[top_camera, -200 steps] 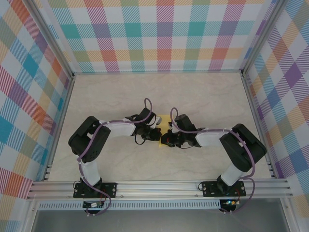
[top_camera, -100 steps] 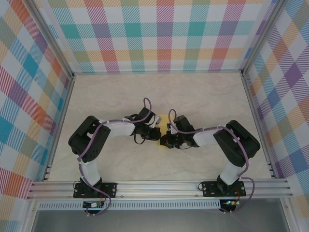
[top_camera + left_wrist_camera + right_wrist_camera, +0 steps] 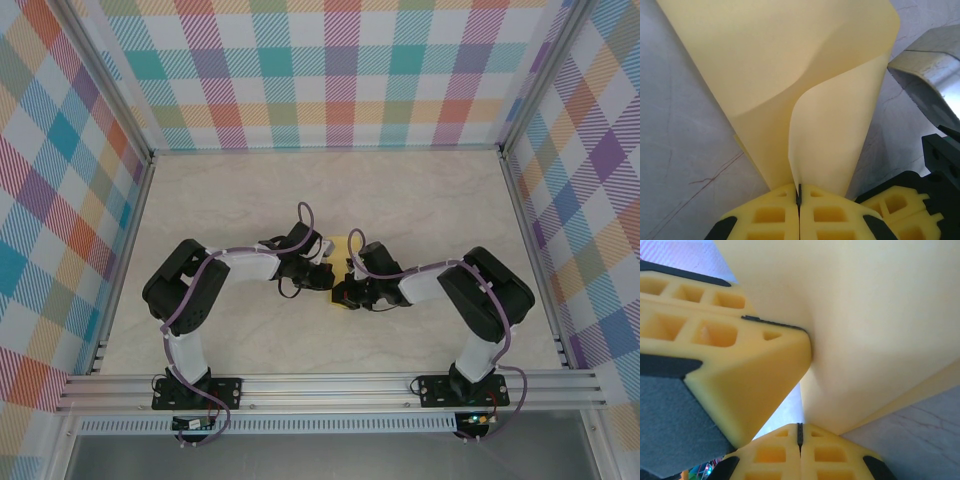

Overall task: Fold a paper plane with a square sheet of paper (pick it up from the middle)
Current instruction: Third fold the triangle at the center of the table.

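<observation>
From above, the two arms meet in the middle of the surface [image 3: 430, 190]. The square sheet of paper [image 3: 340, 245] is there, between the left gripper [image 3: 327, 280] and the right gripper [image 3: 343, 295], and only a small yellow bit peeks out.

In the left wrist view, the left gripper [image 3: 799, 212] is closed tight on the paper [image 3: 790, 65]. The paper stands up and curls over.

In the right wrist view, the right gripper [image 3: 800, 445] is closed tight too. The paper [image 3: 880, 315] runs down to the crack between its fingers and looks pinched there. One finger of the left gripper touches the paper.
</observation>
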Robot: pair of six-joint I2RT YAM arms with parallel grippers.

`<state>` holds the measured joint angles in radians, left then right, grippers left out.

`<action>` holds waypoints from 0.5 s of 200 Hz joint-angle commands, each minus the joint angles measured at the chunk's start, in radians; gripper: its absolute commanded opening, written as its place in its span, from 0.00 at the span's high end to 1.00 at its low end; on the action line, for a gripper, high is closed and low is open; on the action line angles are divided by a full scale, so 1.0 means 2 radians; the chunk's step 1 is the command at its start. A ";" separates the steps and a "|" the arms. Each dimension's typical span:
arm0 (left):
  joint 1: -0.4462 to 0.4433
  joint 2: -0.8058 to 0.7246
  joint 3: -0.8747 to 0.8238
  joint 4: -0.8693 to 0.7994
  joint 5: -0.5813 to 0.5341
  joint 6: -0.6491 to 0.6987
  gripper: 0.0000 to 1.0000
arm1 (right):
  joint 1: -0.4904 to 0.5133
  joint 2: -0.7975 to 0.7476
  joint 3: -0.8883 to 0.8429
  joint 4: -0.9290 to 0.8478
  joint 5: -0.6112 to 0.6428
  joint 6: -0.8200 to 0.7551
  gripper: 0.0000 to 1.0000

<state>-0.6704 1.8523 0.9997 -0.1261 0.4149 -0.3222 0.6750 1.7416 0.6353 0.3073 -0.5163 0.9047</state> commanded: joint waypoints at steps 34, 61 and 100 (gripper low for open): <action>0.001 0.026 -0.004 -0.014 -0.008 0.002 0.95 | -0.007 -0.039 -0.014 -0.012 0.013 -0.007 1.00; 0.001 0.027 -0.002 -0.017 -0.007 0.004 0.95 | -0.022 -0.080 -0.014 -0.030 0.019 -0.021 1.00; 0.001 0.028 -0.003 -0.021 -0.006 0.008 0.95 | -0.043 -0.045 -0.001 -0.008 -0.003 -0.020 1.00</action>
<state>-0.6704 1.8561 1.0012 -0.1211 0.4225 -0.3218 0.6083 1.6035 0.6159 0.2672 -0.4908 0.8806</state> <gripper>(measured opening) 0.054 0.051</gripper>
